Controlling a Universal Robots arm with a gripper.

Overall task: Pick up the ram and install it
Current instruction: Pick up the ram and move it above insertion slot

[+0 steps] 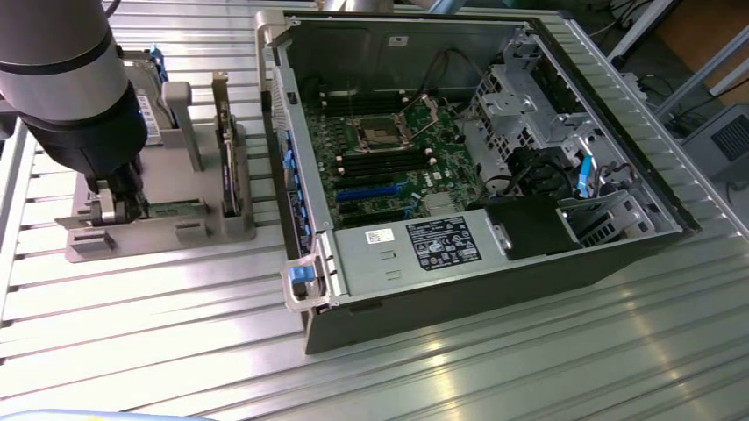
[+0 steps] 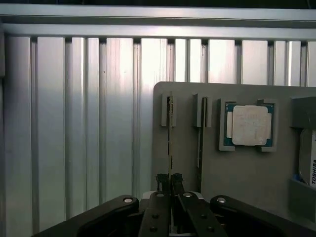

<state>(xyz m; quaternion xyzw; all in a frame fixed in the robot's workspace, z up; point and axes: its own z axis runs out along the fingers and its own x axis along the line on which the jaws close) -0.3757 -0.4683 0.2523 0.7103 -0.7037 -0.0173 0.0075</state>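
Note:
The ram [image 2: 170,128] is held on edge just above a slot of the grey holder [image 2: 237,173], a thin green stick seen end-on. My gripper [image 2: 170,181] is down over its near end, with the two dark fingertips [image 2: 162,180] pressed against either side of the board, shut on it. In the exterior view the gripper [image 1: 117,206] sits low on the holder [image 1: 153,239] at that view's left, and a short green stretch of the ram [image 1: 175,209] shows beside it. The ram is lifted out of its slot.
A taller dark expansion card [image 1: 228,167] [image 2: 200,138] stands in the neighbouring slot. A square silver processor [image 2: 248,125] and a hard drive [image 2: 308,165] lie further along the holder. The open computer case [image 1: 307,175] with its green motherboard [image 1: 387,167] lies at the exterior view's right, on a ribbed aluminium table [image 1: 175,333].

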